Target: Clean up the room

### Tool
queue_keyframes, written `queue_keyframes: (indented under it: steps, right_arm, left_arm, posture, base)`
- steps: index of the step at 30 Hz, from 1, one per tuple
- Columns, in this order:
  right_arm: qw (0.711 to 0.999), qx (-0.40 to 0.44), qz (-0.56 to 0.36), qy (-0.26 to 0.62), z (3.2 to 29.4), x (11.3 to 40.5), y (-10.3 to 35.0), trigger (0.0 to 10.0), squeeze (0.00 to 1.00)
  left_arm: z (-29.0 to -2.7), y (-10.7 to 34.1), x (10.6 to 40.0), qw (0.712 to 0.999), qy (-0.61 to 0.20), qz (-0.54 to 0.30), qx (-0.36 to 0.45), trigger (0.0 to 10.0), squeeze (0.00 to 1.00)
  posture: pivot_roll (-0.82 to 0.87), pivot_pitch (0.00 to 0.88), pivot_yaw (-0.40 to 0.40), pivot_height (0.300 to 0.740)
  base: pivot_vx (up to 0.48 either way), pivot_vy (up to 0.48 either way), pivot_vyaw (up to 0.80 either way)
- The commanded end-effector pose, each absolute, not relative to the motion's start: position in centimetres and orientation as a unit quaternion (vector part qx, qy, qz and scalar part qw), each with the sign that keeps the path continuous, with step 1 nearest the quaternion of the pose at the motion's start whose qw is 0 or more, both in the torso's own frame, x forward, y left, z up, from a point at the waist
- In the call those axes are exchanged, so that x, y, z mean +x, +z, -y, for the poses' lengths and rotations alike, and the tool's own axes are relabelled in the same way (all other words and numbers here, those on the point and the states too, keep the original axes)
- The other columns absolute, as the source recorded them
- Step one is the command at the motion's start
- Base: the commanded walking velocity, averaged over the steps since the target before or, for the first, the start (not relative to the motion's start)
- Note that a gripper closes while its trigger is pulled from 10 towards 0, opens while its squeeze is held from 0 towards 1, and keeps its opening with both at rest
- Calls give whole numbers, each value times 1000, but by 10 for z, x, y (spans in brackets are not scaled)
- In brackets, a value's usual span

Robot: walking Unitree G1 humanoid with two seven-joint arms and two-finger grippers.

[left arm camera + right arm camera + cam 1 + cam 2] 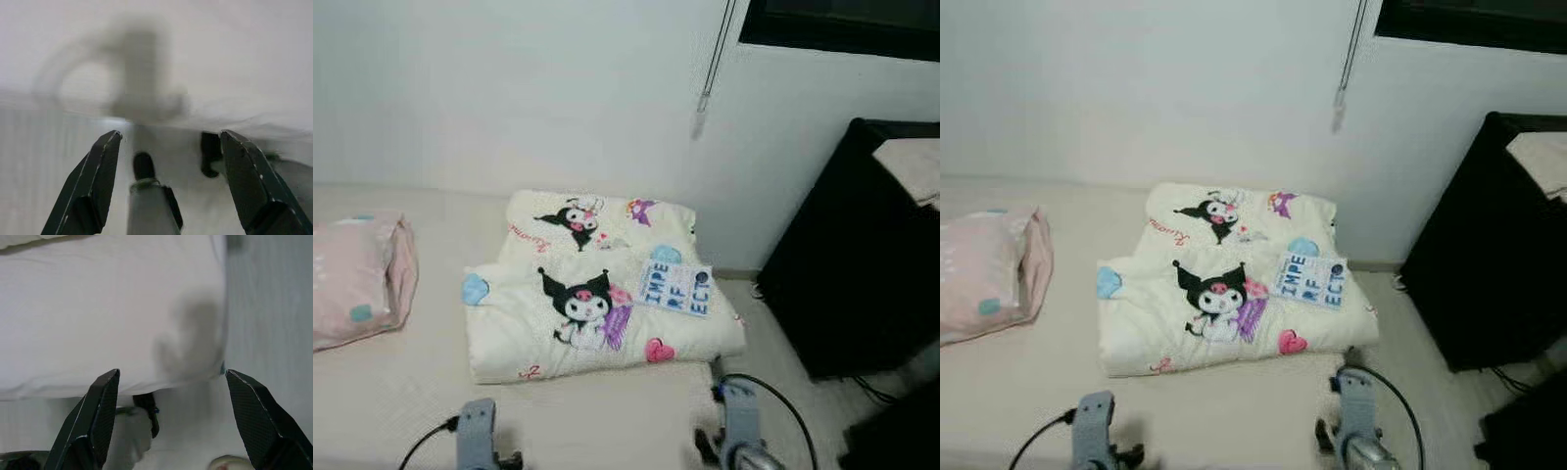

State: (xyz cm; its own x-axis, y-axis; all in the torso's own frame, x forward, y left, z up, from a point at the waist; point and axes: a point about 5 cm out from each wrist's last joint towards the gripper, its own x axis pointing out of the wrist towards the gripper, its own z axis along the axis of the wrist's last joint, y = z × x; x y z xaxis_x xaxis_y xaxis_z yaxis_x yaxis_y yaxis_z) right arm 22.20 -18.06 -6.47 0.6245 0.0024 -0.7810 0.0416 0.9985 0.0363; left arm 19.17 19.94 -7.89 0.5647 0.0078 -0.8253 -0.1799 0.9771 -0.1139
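A folded cream blanket (597, 294) printed with black cartoon figures lies on the pale mattress (391, 392), pushed up against the white wall. A pink pillow (357, 279) rests at the mattress's left side. My left arm (477, 431) and right arm (739, 426) hang low at the near edge of the mattress, short of the blanket. In the left wrist view my left gripper (169, 133) is open over a blurred pale surface and holds nothing. In the right wrist view my right gripper (172, 373) is open above the mattress's edge, also with nothing between its fingers.
A black cabinet (847, 284) stands to the right of the mattress, with cables (876, 392) on the floor beside it. A blind cord (710, 69) hangs down the wall to the left of a dark window (842, 24). Bare mattress stretches between the pillow and the blanket.
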Motion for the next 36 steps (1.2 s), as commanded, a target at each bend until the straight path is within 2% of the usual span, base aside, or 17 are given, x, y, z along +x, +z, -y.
queue_keyframes:
  steps: [1, 24, 27, 36]
  right_arm:
    - [896, 20, -442, -18, 186, 218, -67, 10000, 0]
    - [898, 21, -439, -13, 186, 219, -66, 10000, 0]
    - [900, 25, -436, -12, 186, 220, -66, 10000, 0]
    - [898, 21, -440, -14, 187, 217, -67, 10000, 0]
  left_arm:
    - [-196, -80, 190, 877, 46, -471, -87, 10000, 0]
    - [-197, -78, 193, 883, 35, -462, -76, 10000, 0]
    - [-196, -78, 193, 883, 29, -463, -73, 10000, 0]
    - [-195, -79, 192, 881, 26, -467, -75, 10000, 0]
  posture:
    - [60, 0, -27, 740]
    - [61, 0, -29, 740]
    - [62, 0, -32, 740]
    - [60, 0, -31, 740]
  base:
    - [0, 0, -706]
    - [0, 0, -698]
    - [0, 0, 0]
    - [0, -465, 0]
